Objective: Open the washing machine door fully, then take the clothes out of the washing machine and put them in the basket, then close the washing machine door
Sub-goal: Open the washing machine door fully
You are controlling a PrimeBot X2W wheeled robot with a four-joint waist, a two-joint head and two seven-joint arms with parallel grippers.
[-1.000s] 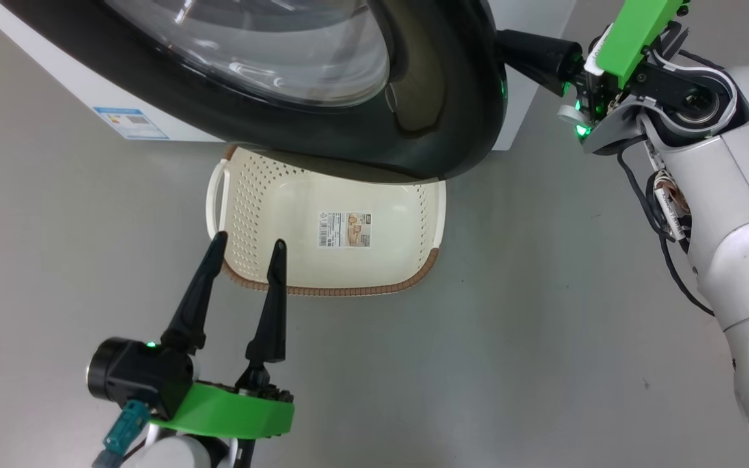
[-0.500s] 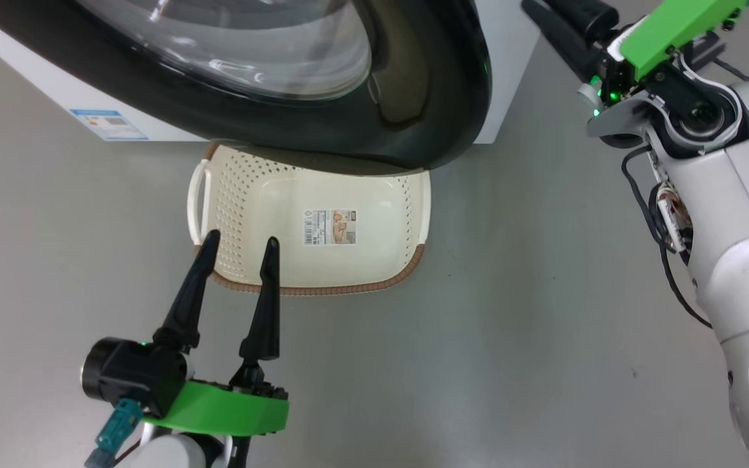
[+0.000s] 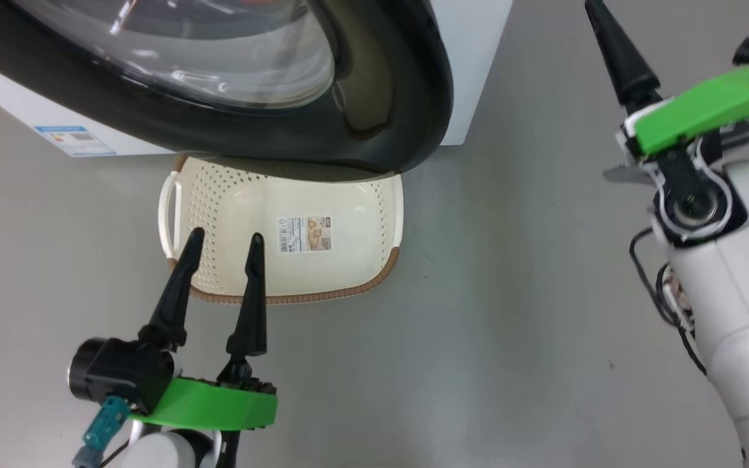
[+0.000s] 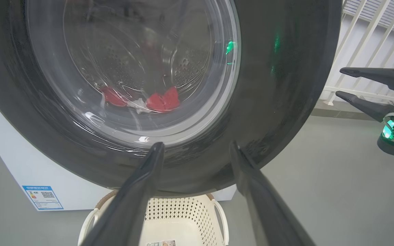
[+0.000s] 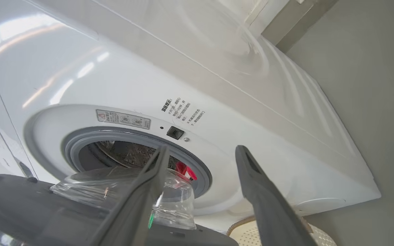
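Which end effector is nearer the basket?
The left end effector, fingertips overlapping the basket rim in head view; the right end effector is up beside the washing machine.

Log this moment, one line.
washing machine door: partly open | clothes: in drum | basket: empty | left gripper: open, empty | right gripper: open, clear of door

Far end of the basket (image 3: 322, 298) under the washing machine door (image 3: 407, 78)

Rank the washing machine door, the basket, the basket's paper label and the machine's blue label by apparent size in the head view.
1. washing machine door, nearest the camera and cropped by the picture's edge.
2. basket, partly hidden under the door.
3. paper label and blue label: alike in size, not ranked.
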